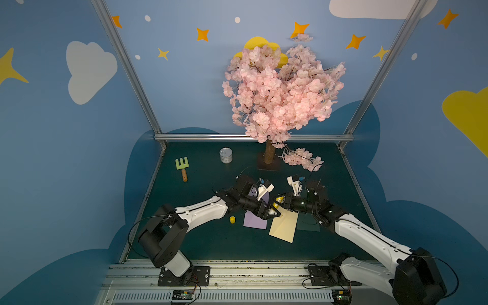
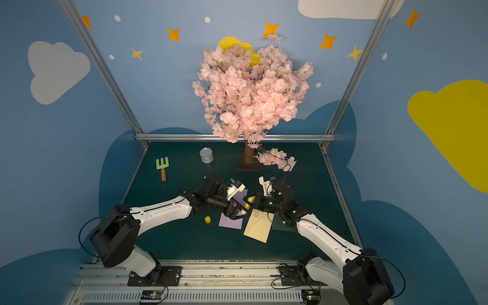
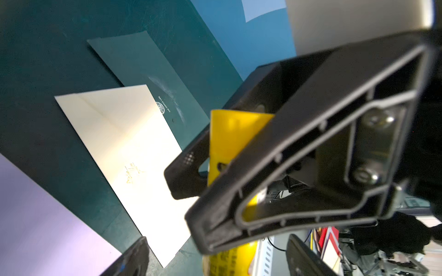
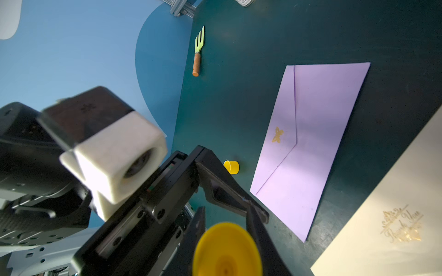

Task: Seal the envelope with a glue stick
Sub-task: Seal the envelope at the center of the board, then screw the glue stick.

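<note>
Right tool (image 3: 189,203) pinches the print-covered yellow glue stick (image 3: 229,138); left tool (image 1: 270,212) spread around it.

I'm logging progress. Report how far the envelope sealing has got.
Done: cap off, lying on the mat. In hand: right pincer shut on the glue stick, left pincer open around its end. To do: applying glue and pressing shut, likely on the cream envelope under the stick.

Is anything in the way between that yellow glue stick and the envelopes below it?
Only the left tool, open around the free end of the glue stick that the right tool grips. Nothing else visible separates it from the cream envelope.
</note>
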Controlling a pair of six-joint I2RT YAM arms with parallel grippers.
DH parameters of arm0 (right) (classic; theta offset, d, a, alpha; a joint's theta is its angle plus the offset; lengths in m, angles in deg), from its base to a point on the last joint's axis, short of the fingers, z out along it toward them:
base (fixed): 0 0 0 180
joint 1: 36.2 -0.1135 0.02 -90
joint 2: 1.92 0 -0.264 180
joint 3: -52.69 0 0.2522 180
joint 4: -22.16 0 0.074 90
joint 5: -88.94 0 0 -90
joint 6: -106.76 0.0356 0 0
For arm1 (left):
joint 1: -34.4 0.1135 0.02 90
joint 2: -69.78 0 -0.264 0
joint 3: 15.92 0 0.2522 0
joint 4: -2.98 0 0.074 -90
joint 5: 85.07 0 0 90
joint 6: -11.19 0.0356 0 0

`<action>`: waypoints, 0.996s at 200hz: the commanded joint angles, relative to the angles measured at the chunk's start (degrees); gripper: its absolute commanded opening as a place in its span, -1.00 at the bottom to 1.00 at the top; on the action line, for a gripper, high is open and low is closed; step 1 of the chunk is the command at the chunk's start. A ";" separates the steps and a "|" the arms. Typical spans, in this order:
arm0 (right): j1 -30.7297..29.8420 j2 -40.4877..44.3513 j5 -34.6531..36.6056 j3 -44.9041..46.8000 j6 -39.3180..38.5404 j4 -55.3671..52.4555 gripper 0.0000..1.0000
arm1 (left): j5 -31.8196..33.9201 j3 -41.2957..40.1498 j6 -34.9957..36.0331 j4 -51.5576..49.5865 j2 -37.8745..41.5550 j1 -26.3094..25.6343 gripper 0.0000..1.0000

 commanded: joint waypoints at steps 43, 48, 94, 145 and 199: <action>-0.01 -0.63 -2.43 -1.76 1.84 0.88 -1.00 | -4.57 2.96 -3.27 5.71 -2.75 -0.48 -0.41; -0.01 -0.68 -2.38 -1.68 1.95 1.07 -1.00 | -4.73 2.95 -3.48 5.79 -2.80 -0.48 -0.52; 0.48 0.22 -2.44 -1.40 0.98 2.13 -0.85 | -4.47 2.09 -4.35 5.82 -2.96 -0.87 -0.94; 6.21 3.26 -9.89 2.63 1.71 11.24 0.58 | -4.86 1.13 -3.64 5.70 -0.97 -0.85 -0.95; 10.54 0.51 -22.50 5.44 5.66 22.78 0.36 | -6.19 -0.71 -5.66 9.73 1.07 -0.83 -0.94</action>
